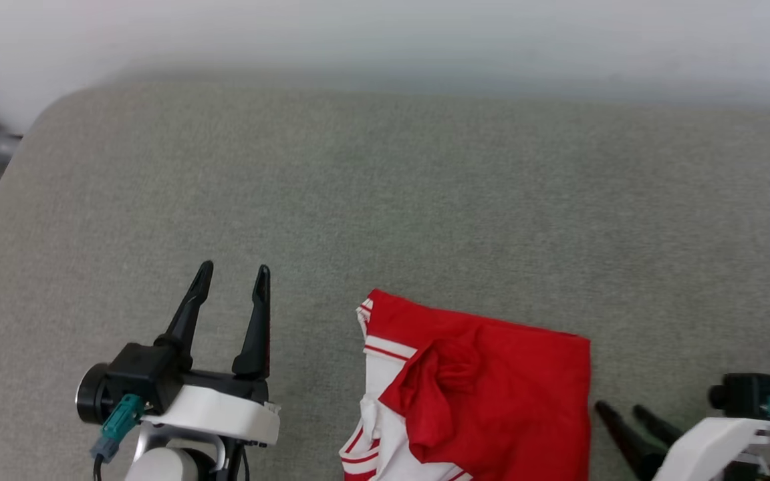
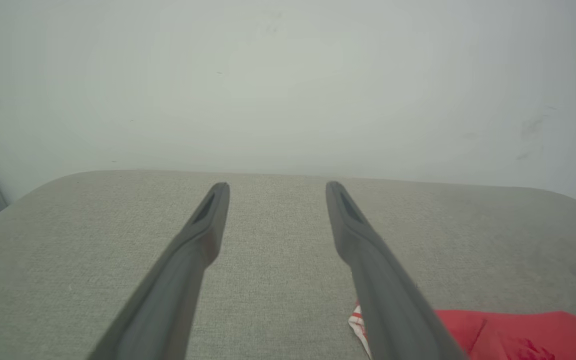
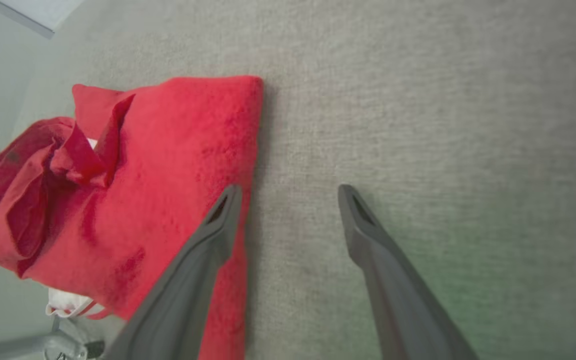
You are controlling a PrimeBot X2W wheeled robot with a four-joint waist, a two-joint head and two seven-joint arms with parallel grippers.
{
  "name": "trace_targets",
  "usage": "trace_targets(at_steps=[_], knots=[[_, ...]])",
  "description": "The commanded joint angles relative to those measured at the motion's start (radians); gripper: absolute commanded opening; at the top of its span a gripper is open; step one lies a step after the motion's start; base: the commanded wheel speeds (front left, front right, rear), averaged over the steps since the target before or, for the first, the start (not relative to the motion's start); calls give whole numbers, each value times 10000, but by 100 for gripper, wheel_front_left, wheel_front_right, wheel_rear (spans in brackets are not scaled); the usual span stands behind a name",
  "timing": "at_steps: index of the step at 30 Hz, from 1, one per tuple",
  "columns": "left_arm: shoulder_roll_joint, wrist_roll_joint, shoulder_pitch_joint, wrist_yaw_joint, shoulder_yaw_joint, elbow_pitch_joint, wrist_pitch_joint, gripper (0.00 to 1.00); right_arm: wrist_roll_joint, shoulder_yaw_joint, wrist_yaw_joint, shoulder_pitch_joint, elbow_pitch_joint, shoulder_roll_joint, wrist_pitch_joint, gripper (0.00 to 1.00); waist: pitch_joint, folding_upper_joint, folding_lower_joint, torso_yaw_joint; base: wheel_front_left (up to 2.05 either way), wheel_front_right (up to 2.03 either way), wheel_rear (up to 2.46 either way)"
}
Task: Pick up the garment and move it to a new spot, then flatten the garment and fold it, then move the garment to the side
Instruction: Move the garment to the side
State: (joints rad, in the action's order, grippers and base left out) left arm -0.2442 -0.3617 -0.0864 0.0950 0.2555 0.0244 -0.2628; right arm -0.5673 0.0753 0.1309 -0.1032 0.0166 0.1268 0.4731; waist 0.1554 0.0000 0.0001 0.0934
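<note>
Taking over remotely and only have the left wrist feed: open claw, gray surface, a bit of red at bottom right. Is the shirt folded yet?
Observer: Roughly. The shirt lies as a compact red block, with a bunched flap on top and a white striped sleeve along its left side.
Operator: Right claw?
Observer: The right claw is open and holds nothing. It is close beside the shirt's right edge; I can't tell if it touches.
Operator: Room to slide it aside?
Observer: The head view shows bare gray surface beyond the shirt and to its right.
</note>
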Motion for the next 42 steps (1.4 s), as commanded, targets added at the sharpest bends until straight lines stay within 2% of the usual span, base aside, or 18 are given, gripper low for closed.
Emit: trace_targets(at_steps=[1, 11, 12, 14, 19, 22, 27, 32, 37, 38, 42], knots=[[69, 84, -208, -86, -75, 22, -25, 100, -259, -295, -5, 183, -106, 78, 395, 100, 503, 0, -1, 386, 0, 0, 0], [534, 429, -544, -570, -510, -146, -25, 100, -1539, -1320, -28, 514, -1569, -94, 2178, 100, 1268, 0, -1, 739, 0, 0, 0], [612, 522, -558, -683, -623, -243, -25, 100, -1701, -1425, -28, 591, -1736, -222, 2318, 0, 1236, 0, -1, 762, 0, 0, 0], [686, 604, -488, -752, -680, -314, -25, 100, -1728, -1471, -15, 675, -1552, -237, 2223, 0, 1129, 0, -1, 730, 0, 0, 0], [674, 823, -273, -848, -803, -466, -25, 100, -1298, -1623, -12, 1040, -855, 187, 1701, 0, 607, 0, -1, 443, 0, 0, 0], [633, 897, -105, -846, -878, -465, -25, 100, -594, -1778, -9, 1259, -536, 570, 1459, 0, 267, 0, -1, 43, 0, 0, 0], [530, 974, 159, -839, -939, -368, -26, 100, 581, -1959, -9, 1425, -171, 1263, 1457, 0, -29, 0, -1, -939, 0, 0, 0], [448, 1002, 167, -881, -910, -236, -22, 100, 1243, -1902, -6, 1655, 355, 1898, 1753, 0, 86, 0, -1, -2136, 0, 0, 0], [356, 1083, -139, -928, -823, 38, 15, 100, 1667, -1651, -8, 2195, 724, 2557, 1940, 0, 695, 0, -1, -3251, 0, 0, 0], [356, 1083, -139, -928, -823, 38, 15, 100, 1667, -1651, -8, 2195, 724, 2557, 1940, 0, 695, 0, -1, -3251, 0, 0, 0], [159, 1185, -471, -971, -813, 316, 121, 100, 1875, -1414, -8, 2887, 915, 2809, 1894, 0, 1479, 0, -1, -4041, 0, 0, 0]])
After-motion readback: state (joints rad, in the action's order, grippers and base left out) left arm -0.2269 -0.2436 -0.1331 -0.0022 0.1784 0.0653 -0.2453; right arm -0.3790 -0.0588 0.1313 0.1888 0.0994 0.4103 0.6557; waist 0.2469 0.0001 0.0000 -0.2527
